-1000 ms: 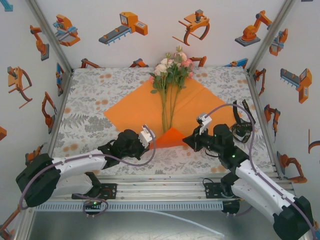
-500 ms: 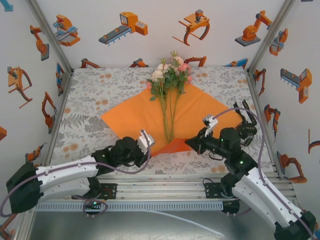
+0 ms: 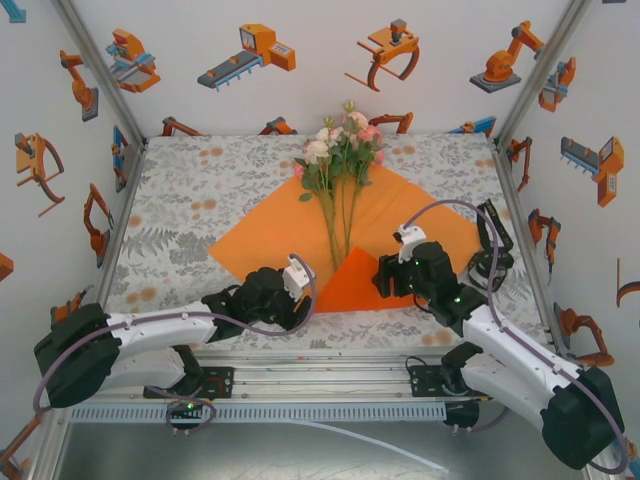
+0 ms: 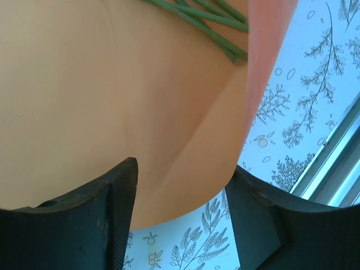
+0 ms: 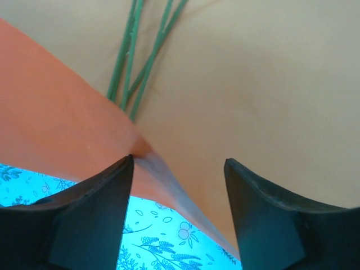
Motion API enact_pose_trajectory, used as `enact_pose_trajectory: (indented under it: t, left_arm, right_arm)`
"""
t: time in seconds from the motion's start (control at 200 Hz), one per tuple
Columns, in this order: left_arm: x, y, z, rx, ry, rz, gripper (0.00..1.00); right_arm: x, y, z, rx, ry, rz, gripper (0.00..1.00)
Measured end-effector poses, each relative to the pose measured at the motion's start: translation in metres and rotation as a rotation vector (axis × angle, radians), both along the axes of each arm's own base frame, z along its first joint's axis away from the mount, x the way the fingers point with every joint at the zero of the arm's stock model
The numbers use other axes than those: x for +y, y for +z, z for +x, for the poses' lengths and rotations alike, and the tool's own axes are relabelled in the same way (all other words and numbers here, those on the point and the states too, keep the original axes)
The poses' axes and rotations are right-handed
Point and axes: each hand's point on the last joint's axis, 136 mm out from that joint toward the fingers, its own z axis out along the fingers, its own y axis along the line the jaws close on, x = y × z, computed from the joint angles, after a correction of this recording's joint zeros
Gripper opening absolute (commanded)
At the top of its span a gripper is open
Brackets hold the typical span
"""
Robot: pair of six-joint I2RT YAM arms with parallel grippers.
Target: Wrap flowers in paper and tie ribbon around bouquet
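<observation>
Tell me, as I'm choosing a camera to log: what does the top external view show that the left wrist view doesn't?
Top external adds the blossoms, the right pincer and the paper spread wide. Left wrist adds a close look at the cut stem ends on the paper. Both share the orange paper, green stems, tablecloth and open left pincer.

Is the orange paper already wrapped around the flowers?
No, the paper lies spread open under the flowers, only its near corner folded up.
</observation>
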Motion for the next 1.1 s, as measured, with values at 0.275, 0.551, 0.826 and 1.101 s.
enact_pose_trajectory:
  t: [0.275,0.551,0.826,1.101]
  left_arm:
    - [-0.007,0.004,0.017,0.029,0.017,-0.041,0.53]
    - [-0.024,-0.012,0.027,0.106,0.014,-0.063,0.11]
    - [-0.023,-0.012,0.039,0.115,0.049,-0.078,0.00]
    - [-0.017,-0.001,0.053,0.102,0.137,-0.154,0.00]
  right_arm:
    - [-0.021,-0.025,-0.005,0.154,-0.092,0.001,0.56]
    - [-0.030,-0.046,0.011,0.312,-0.185,0.036,0.00]
    - [-0.040,-0.029,0.018,0.244,-0.245,0.052,0.00]
    - [-0.055,-0.012,0.023,0.184,-0.316,0.086,0.00]
